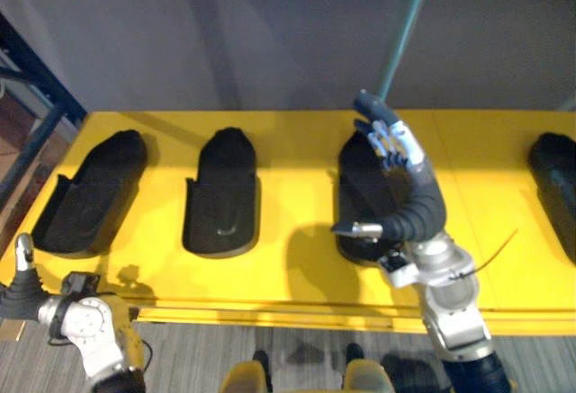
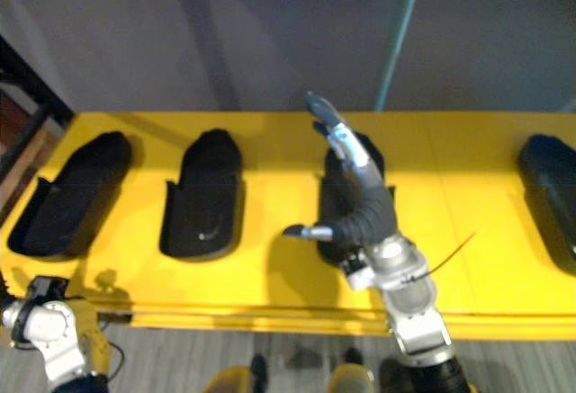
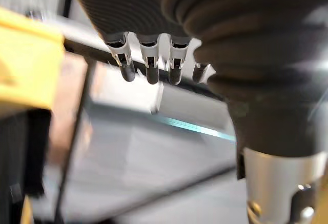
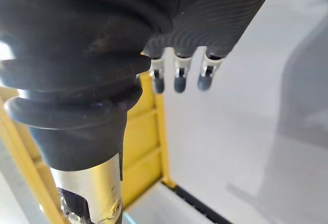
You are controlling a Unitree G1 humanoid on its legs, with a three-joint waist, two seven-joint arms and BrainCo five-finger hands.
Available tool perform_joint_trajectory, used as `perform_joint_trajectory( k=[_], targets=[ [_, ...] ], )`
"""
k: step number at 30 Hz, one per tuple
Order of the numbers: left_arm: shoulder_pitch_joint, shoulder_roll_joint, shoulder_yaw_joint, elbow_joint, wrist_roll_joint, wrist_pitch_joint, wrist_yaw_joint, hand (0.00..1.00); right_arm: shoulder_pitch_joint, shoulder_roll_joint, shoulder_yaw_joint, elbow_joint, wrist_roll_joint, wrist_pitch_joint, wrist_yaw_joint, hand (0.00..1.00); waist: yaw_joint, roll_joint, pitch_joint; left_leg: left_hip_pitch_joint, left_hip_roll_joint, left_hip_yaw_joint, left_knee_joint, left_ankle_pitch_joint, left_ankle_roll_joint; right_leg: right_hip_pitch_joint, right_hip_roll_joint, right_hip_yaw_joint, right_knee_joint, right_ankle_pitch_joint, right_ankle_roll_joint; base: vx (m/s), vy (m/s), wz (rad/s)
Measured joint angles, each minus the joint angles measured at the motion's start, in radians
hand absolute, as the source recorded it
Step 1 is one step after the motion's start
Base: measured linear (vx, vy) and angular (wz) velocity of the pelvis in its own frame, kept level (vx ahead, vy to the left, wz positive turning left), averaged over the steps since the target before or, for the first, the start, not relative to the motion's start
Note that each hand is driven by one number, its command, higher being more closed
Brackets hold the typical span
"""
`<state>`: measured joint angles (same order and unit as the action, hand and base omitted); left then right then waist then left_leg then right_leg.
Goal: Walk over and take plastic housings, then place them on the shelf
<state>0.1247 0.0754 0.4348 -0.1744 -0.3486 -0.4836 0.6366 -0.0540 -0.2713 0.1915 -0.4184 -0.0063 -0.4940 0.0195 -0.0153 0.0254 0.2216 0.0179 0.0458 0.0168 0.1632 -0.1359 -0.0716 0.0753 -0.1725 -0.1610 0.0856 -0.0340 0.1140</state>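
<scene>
Right hand spread open over a black plastic housing.
Housing lies third from left on the yellow tabletop; left hand, fingers relaxed, near left.

Black plastic housings, yellow shelf, grey wall, teal pole, silver dark-tipped right hand

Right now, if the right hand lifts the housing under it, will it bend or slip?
Probably stiff: the housing looks like a moulded hollow shell, so likely light. Its glossy surface may slip in the fingers. It lies flat, unlikely to roll.
</scene>
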Motion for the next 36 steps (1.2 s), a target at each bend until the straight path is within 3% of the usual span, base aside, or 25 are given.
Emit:
perform_joint_trajectory(
  k=[3,7,9,12,15,20,24,27,30,33,36],
  targets=[
    [0.08,-0.032,-0.066,-0.206,0.054,0.058,-0.14,0.0,0.012,0.006,0.002,-0.004,-0.029,0.014,-0.023,0.0,0.003,-0.001,-0.014,0.017,-0.003,-0.023,-0.03,0.018,-0.003,0.023,-0.001,-0.026,-0.005,-0.003,-0.006,0.04,-0.022,0.27],
    [0.096,-0.041,-0.064,-0.238,0.04,0.123,-0.265,0.0,0.013,0.009,-0.005,-0.004,-0.047,0.038,-0.045,0.0,0.004,-0.001,-0.041,0.025,-0.003,-0.032,-0.058,0.032,-0.005,0.029,0.0,-0.033,-0.012,-0.004,-0.006,0.0,-0.017,0.08],
    [0.118,-0.042,-0.068,-0.258,0.044,0.183,-0.34,0.0,0.024,0.014,-0.026,-0.007,-0.046,0.041,-0.046,0.0,0.004,-0.01,-0.048,0.034,-0.001,-0.025,-0.076,0.039,-0.007,0.028,0.0,-0.032,-0.012,-0.004,-0.006,0.0,0.0,0.0],
    [0.125,-0.039,-0.07,-0.275,0.04,0.247,-0.341,0.0,0.063,0.019,-0.067,-0.008,-0.046,0.041,-0.045,0.0,0.004,-0.031,-0.066,0.035,0.004,-0.008,-0.088,0.043,-0.008,0.018,0.002,-0.024,-0.013,-0.003,-0.006,0.0,-0.001,-0.07],
    [0.129,-0.029,-0.075,-0.275,0.007,0.271,-0.382,0.0,0.077,0.019,-0.096,-0.011,-0.045,0.041,-0.044,0.0,0.001,-0.041,-0.074,0.035,0.005,-0.004,-0.089,0.043,-0.008,0.014,0.002,-0.021,-0.013,-0.003,-0.005,0.01,0.004,-0.05],
    [0.144,0.006,-0.118,-0.302,-0.013,0.285,-0.628,0.0,0.094,0.019,-0.153,-0.019,-0.036,0.053,-0.035,0.0,-0.001,-0.049,-0.09,0.039,0.006,0.027,-0.1,0.043,-0.008,-0.004,0.003,0.009,-0.013,0.001,-0.003,0.02,0.017,-0.16],
    [0.174,0.053,-0.185,-0.348,-0.075,0.28,-0.928,0.0,0.132,0.019,-0.188,-0.05,-0.017,0.055,-0.003,0.0,-0.007,-0.044,-0.095,0.057,0.009,0.051,-0.115,0.042,-0.008,-0.007,0.006,0.03,-0.016,0.003,-0.003,0.02,0.014,-0.17],
    [0.182,0.091,-0.194,-0.35,-0.126,0.282,-1.065,0.0,0.134,0.019,-0.206,-0.05,-0.006,0.053,0.008,0.0,-0.01,-0.036,-0.099,0.071,0.016,0.079,-0.123,0.04,-0.01,-0.007,0.015,0.053,-0.033,0.014,-0.002,0.01,0.009,-0.23],
    [0.191,0.117,-0.205,-0.348,-0.154,0.284,-1.081,0.0,0.145,0.017,-0.231,-0.05,-0.01,0.05,-0.01,0.0,-0.018,-0.034,-0.1,0.07,0.017,0.086,-0.125,0.04,-0.01,-0.007,0.016,0.056,-0.045,0.021,-0.002,0.01,0.008,-0.09],
    [0.193,0.116,-0.206,-0.329,-0.186,0.279,-1.092,0.0,0.149,0.017,-0.273,-0.05,-0.02,0.059,-0.078,0.0,-0.023,-0.034,-0.1,0.072,0.017,0.091,-0.129,0.04,-0.01,-0.007,0.017,0.059,-0.049,0.024,-0.002,0.01,0.008,-0.03],
    [0.206,0.111,-0.206,-0.323,-0.205,0.24,-1.095,0.0,0.167,0.028,-0.368,-0.05,-0.03,0.066,-0.136,0.0,-0.023,-0.033,-0.1,0.083,0.018,0.108,-0.14,0.04,-0.01,-0.008,0.02,0.078,-0.061,0.031,-0.003,0.02,0.019,-0.16]
  ],
)
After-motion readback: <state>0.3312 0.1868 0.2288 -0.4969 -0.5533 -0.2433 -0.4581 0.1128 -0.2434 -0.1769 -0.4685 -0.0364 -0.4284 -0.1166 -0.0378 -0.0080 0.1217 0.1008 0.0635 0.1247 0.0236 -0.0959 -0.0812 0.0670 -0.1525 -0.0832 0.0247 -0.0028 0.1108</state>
